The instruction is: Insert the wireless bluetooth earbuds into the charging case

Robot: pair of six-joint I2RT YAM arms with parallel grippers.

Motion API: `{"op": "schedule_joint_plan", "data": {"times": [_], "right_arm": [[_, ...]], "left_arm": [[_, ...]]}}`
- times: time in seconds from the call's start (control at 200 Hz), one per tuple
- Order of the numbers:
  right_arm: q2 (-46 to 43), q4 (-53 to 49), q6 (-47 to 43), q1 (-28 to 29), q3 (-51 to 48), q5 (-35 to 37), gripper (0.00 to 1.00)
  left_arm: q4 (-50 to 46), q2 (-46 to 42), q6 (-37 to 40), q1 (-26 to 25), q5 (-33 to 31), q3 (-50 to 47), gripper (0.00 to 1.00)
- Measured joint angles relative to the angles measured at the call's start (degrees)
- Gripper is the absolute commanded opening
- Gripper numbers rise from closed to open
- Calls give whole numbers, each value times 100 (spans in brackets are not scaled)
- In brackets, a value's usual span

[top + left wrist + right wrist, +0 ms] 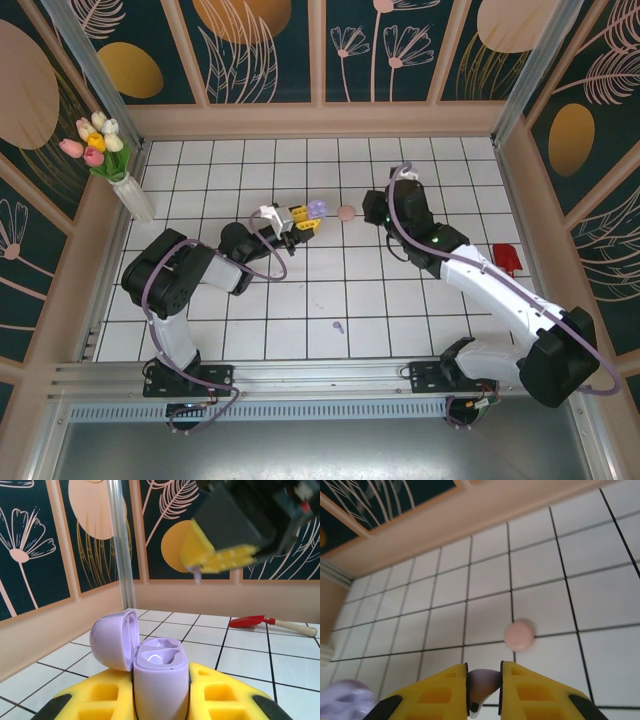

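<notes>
Left gripper sits near the table's centre, jaws pressed onto the body of the lilac case. I read this as a firm pinch from both sides. The case stands upright between the yellow fingers. Its lid is swung open to the left and its two wells face up. Right gripper is just right of the lilac case in the top view. On the left wrist camera it hangs above and beyond the open case. Its jaws are pinching a lilac bud, which sits crosswise between the pads, with a dark tip at its lower end. A pale lilac tip pokes out below those fingers on the left wrist camera. I see the bud apart from the case, not in a well. A pink case lies shut on the tiles between the two grippers, just beyond the right fingers. A second lilac bud lies loose on the tiles, well nearer than both grippers. A red scoop lies at far right, and a vase of tulips stands in the far left corner.
</notes>
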Motion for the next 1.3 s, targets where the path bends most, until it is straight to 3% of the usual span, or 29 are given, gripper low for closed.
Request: {"op": "schedule_joint_plan", "data": {"times": [0.831,1.301], "right_arm": [[-127,612,-848,-39,439,-1539,19],[-7,662,-850,190,437,-1731,18]], "left_arm": [[-431,-122,647,-192,326,907,0],[-680,-122,691,-201,323,981,0]]}}
